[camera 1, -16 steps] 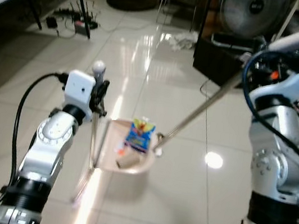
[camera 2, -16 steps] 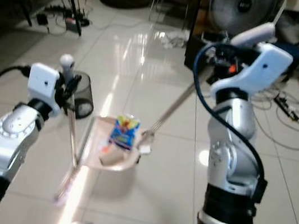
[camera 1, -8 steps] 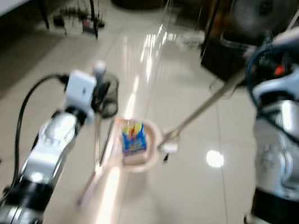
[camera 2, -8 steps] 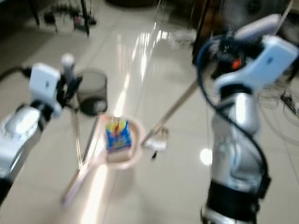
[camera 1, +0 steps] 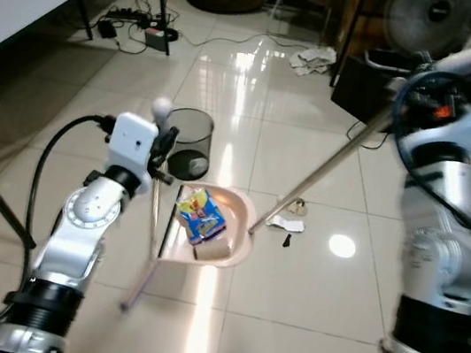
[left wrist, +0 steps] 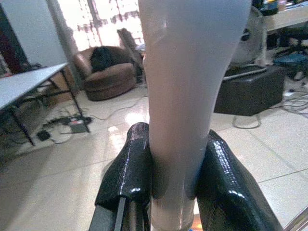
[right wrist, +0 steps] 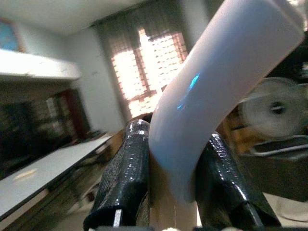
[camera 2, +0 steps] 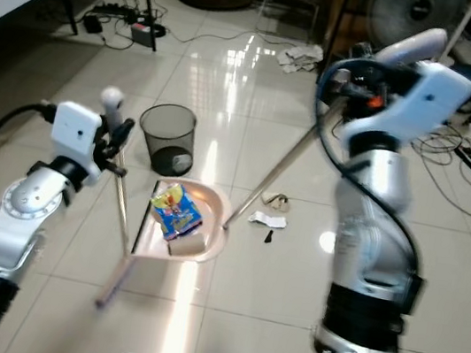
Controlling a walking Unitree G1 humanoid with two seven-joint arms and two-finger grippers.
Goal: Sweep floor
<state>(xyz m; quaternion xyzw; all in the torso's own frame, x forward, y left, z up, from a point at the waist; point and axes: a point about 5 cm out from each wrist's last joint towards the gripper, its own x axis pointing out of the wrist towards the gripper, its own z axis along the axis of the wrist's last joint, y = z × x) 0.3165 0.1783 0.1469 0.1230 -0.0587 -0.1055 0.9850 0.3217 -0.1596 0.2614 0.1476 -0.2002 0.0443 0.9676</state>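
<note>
Left eye view: the dustpan (camera 1: 229, 245) lies beside the wastebasket (camera 1: 189, 141). The left gripper (left wrist: 173, 187) clamps the broom's handle (left wrist: 185, 96); the right gripper (right wrist: 168, 192) clamps the dustpan's handle, whose tip joins the pan.

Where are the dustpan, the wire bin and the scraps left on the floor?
dustpan (camera 1: 242, 238), left eye view, bare pink rim.
wire bin (camera 1: 190, 133), left eye view, mesh wall.
scraps (camera 1: 285, 224), left eye view, white piece.

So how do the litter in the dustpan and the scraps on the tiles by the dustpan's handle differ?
The colourful packet and cardboard piece lie inside the pink dustpan; the floor scraps lie loose on bare tile beside the dustpan's handle. The dustpan litter is bigger and bright; the scraps are small, pale and dark. Both sit near the mesh bin.
</note>
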